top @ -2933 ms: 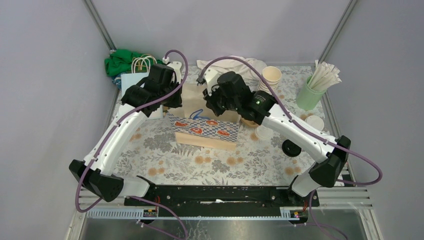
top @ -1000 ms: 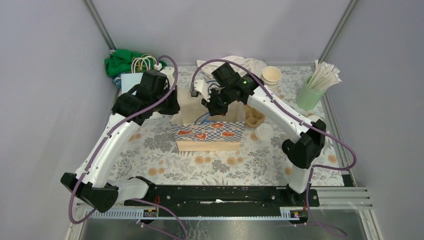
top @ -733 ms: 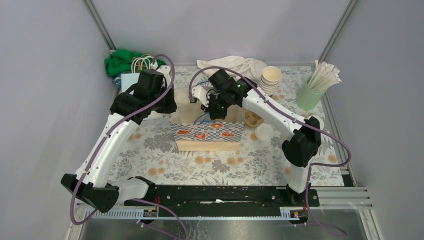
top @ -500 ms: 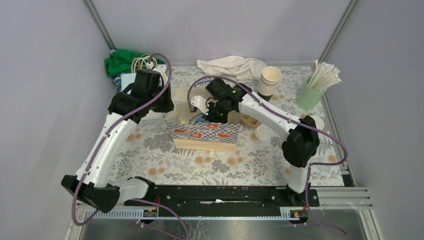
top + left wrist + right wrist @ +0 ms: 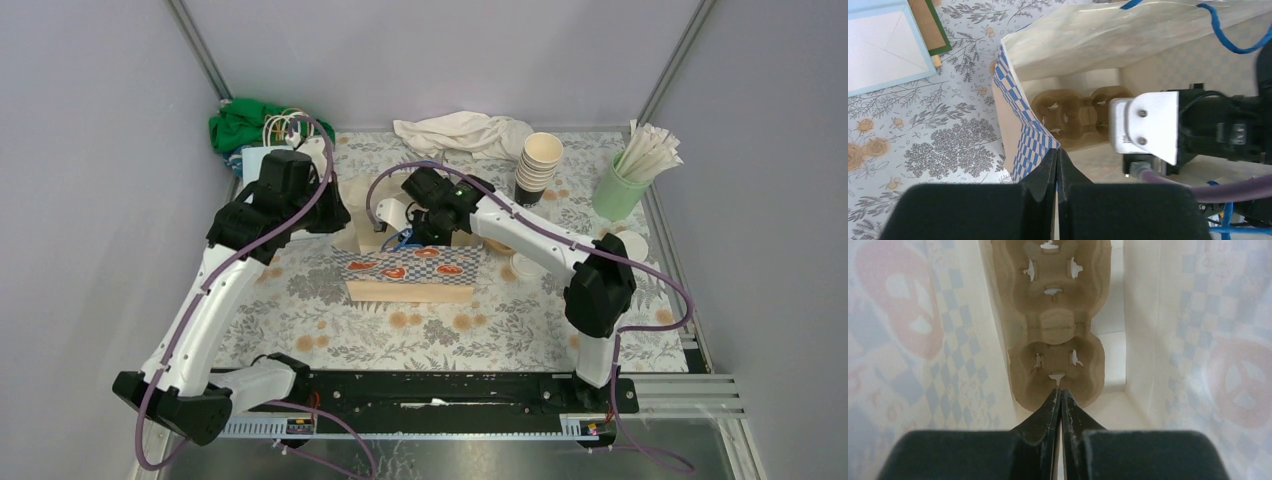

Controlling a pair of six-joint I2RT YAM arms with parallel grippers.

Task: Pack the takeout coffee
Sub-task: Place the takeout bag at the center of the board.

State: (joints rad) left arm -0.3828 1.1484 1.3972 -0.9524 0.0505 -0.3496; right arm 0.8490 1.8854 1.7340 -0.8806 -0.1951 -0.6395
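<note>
**Both grippers at the bag, cups out on the counter**

We see the right gripper point(image 5: 1060, 397) reaching down inside the paper bag point(image 5: 410, 268). Its fingers are pressed together above the near rim of a brown pulp cup carrier point(image 5: 1058, 325), which runs away from it along the bag's inner wall. The left gripper point(image 5: 1057, 157) is pinched tight on the bag's blue-checked rim at one side, and the bag's mouth gapes open. The bag sits in the middle of the counter point(image 5: 450, 330). The stack of paper cups point(image 5: 540, 160) stands outside the bag, toward the far right, just beside a white cloth point(image 5: 460, 130). A white lid point(image 5: 522, 268) lies flat near the bag's right end. Farther right stands a mint-green tumbler of straws point(image 5: 618, 190).
</note>
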